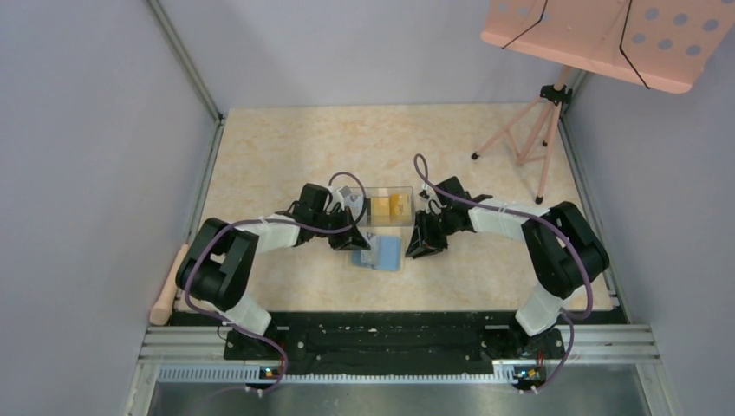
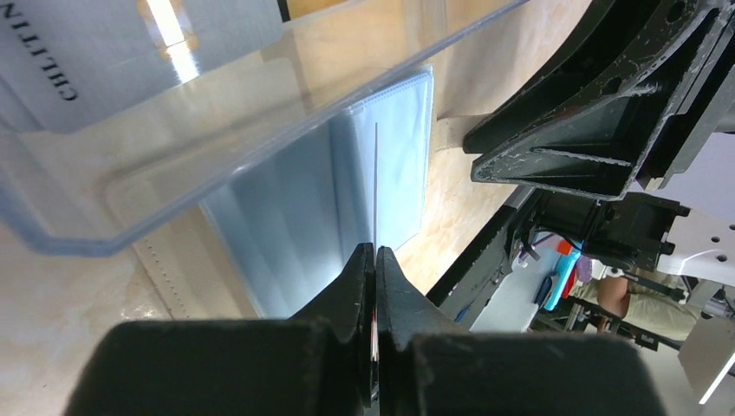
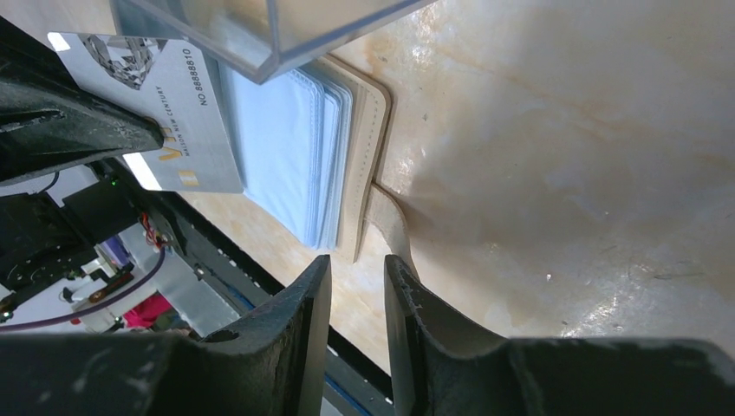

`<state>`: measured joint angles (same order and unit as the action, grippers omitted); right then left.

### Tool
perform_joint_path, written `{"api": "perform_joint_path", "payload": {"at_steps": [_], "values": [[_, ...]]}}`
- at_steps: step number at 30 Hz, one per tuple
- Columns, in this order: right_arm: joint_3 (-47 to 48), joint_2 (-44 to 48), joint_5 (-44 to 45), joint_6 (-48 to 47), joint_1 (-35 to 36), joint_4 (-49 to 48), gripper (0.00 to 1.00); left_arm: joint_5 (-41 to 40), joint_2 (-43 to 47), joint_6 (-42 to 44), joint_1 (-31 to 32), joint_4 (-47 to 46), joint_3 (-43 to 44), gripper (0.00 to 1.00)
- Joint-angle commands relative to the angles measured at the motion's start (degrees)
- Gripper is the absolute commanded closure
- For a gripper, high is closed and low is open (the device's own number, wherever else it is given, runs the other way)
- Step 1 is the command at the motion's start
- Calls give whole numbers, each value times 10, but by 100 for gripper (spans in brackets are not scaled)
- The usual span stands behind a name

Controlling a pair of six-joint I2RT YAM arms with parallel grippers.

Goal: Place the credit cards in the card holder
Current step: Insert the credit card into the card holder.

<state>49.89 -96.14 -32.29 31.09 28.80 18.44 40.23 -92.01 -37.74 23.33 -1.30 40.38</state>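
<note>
Only in the right wrist view is the face of the credit card (image 3: 165, 113) shown clearly: silver-grey, with printed numbers and a small gold patch. In the left wrist view it is seen edge-on as a thin line, pinched between the closed fingers of the left end effector (image 2: 374, 253). From above, both arms are seen bent low and inward, with the right end effector (image 1: 426, 241) facing the left one across the card holder (image 1: 379, 253). The right end effector is held narrow, with a slim gap between its fingers and nothing gripped; the holder's beige strap tab (image 3: 390, 221) lies just ahead of its fingertips. The card holder is laid open on the tabletop (image 3: 563, 173), blue pockets up, directly beyond the held card's edge and just beside the clear plastic box (image 1: 387, 192), in which yellow cards (image 1: 397, 204) are seen.
</note>
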Motion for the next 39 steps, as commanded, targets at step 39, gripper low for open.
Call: {"api": "perform_joint_path", "payload": {"at_steps": [39], "values": [[-13,-20,-26,-11,0,-38,73,-68,-31,-3,51,45,26,100]]}}
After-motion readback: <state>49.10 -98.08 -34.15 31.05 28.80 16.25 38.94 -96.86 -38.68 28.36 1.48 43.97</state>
